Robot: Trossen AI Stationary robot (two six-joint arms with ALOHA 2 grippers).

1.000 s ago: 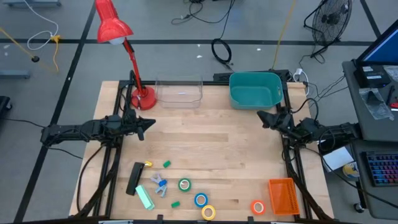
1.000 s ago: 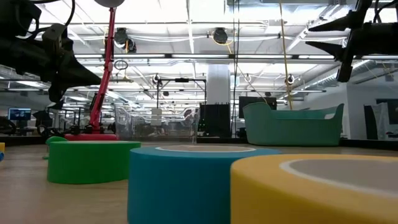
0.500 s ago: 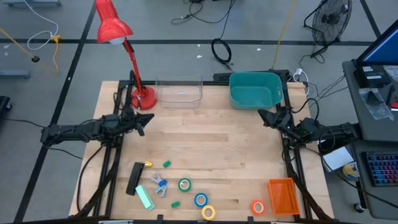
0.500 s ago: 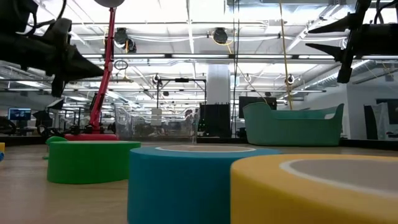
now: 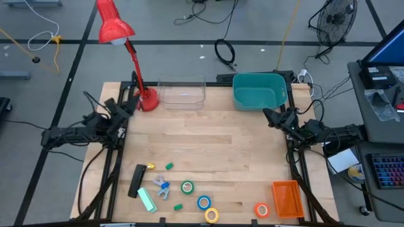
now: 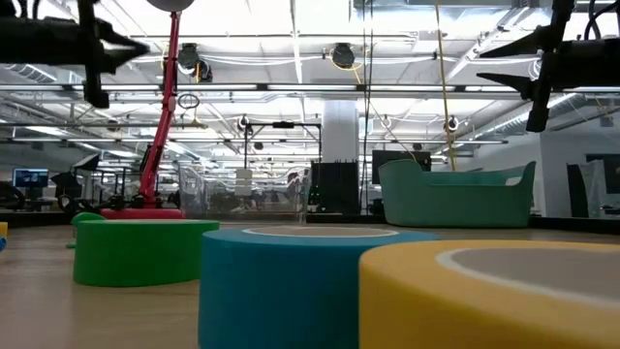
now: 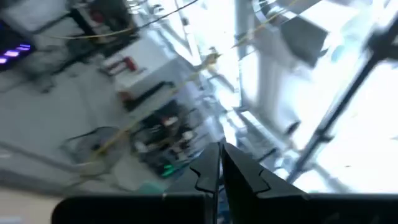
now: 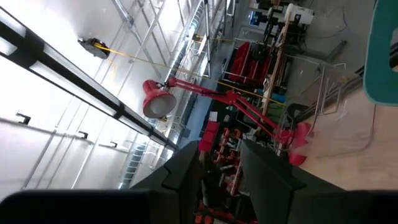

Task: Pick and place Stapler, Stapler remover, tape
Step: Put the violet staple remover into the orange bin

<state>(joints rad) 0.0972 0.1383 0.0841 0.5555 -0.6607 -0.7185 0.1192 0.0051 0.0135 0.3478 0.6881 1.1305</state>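
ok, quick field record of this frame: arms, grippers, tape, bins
left gripper: shut, empty, raised at the table's left edge near the red lamp
right gripper: part open, empty, beside the teal bin
tape: green, blue, yellow, orange rolls, all on the table's near side
clear bin: far edge
orange basket: near right corner

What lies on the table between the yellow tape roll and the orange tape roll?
Nothing: in the high view the stretch of wood between the yellow tape roll and the orange tape roll is bare.
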